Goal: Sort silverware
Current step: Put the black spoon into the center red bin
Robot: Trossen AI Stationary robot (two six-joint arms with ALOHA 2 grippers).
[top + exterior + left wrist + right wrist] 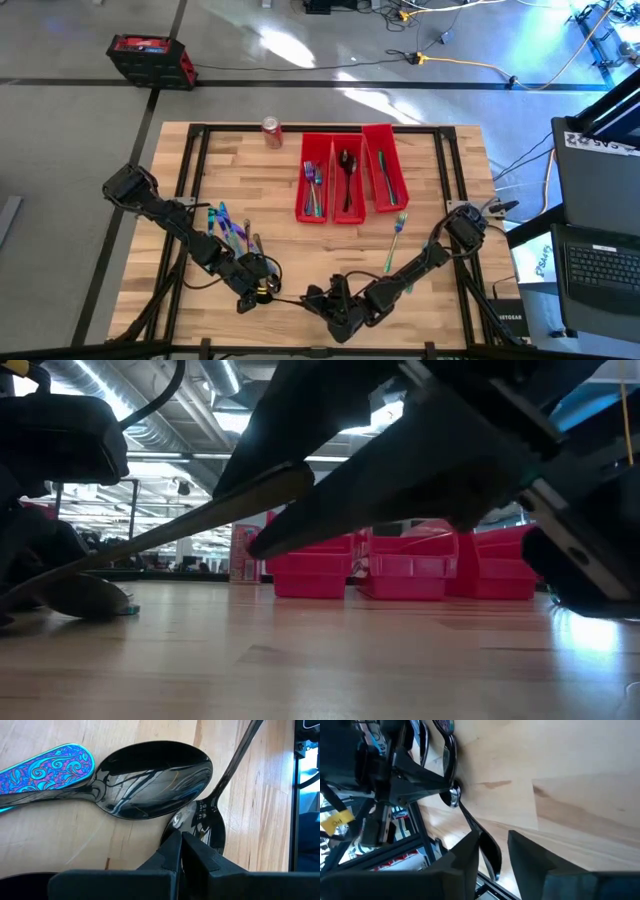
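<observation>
My left gripper [258, 288] [181, 837] is near the table's near edge, shut on a dark spoon [454, 795]. The spoon's handle [200, 520] rises slanting toward my right gripper [320, 298] [495, 855]. That gripper is open, its fingers standing on either side of the handle's free end [489, 851]. A second dark spoon [155, 780] and an iridescent handle [47, 770] lie flat on the wood beside my left gripper. A loose pile of silverware [232, 232] lies behind it. One fork [397, 238] lies alone on the right. My left gripper pinches the rim of the spoon's bowl [197, 822] between its two shut fingers. The bowl end stays low near the table and the handle tilts up. My right gripper: the handle lies close to one finger [470, 855]; I cannot tell whether they touch.
Three long red bins [349, 208] stand side by side at the table's far middle, with forks, a spoon and knives in them. A red soda can [271, 131] stands at the far edge. Bare wood lies between the bins and the grippers.
</observation>
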